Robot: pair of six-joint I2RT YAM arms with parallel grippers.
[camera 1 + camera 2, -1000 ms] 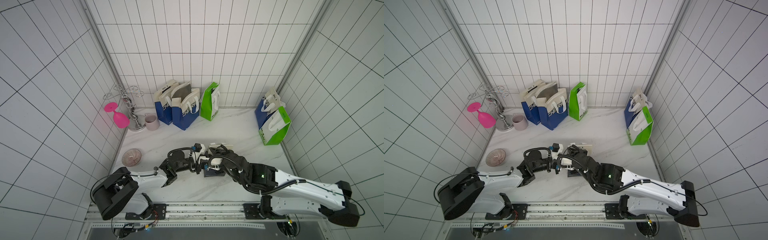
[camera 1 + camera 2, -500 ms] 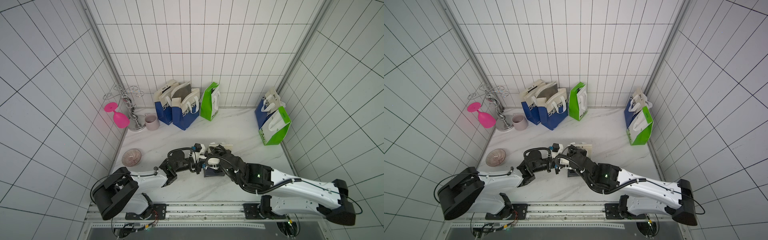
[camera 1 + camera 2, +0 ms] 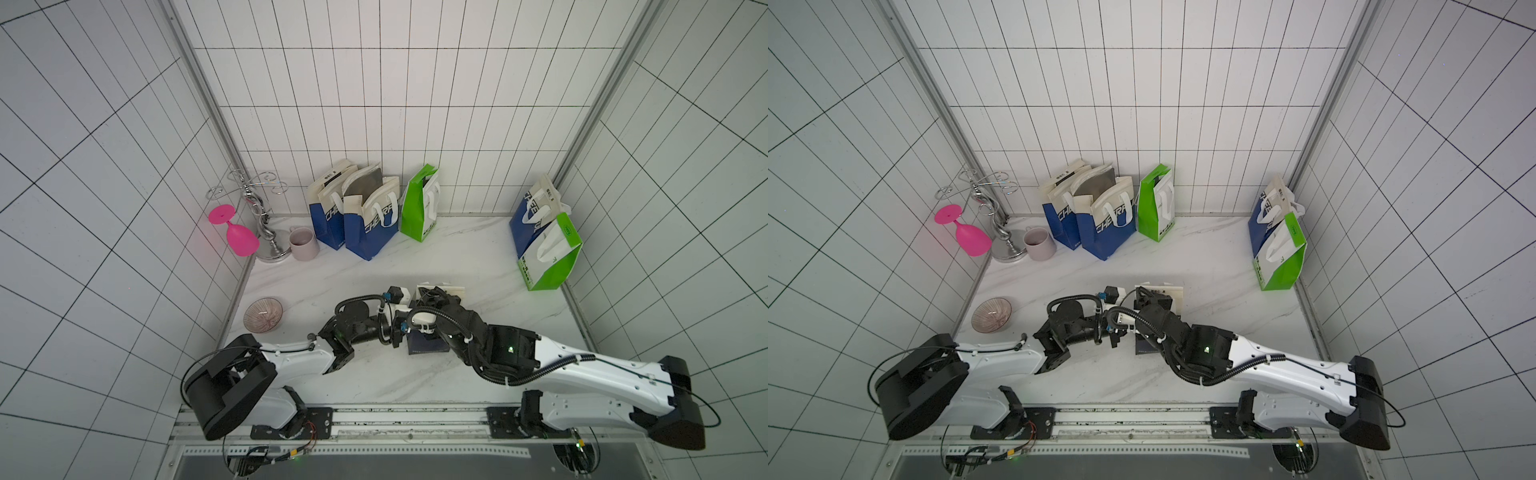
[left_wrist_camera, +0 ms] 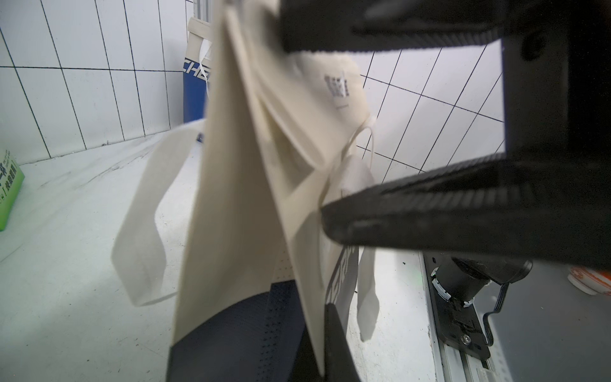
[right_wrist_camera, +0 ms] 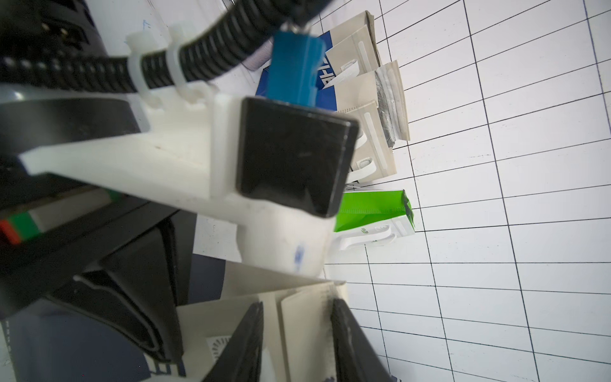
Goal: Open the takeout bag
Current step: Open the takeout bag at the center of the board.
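The takeout bag [image 3: 428, 347], cream above and navy below, stands mid-table between my two arms in both top views, its navy base [image 3: 1144, 347] just showing under them. My left gripper [image 3: 401, 332] is shut on one cream wall of the bag [image 4: 238, 165], pinching it near the edge [image 4: 322, 357]. My right gripper [image 3: 430, 297] reaches over the bag's top. In the right wrist view it [image 5: 297, 347] stands open, with the folded cream rim [image 5: 305, 324] between its black fingers [image 4: 429, 205]. The bag's white handles hang loose.
Two blue-and-cream bags [image 3: 370, 224] and a green bag [image 3: 419, 208] stand along the back wall. Two more bags [image 3: 548, 249] lean at the right wall. At the left are a pink glass [image 3: 239, 235], a metal rack [image 3: 262, 216], a mug [image 3: 303, 243] and a bowl [image 3: 263, 315].
The right arm has edged slightly to the left over the bag. The left arm keeps its hold and has not moved.
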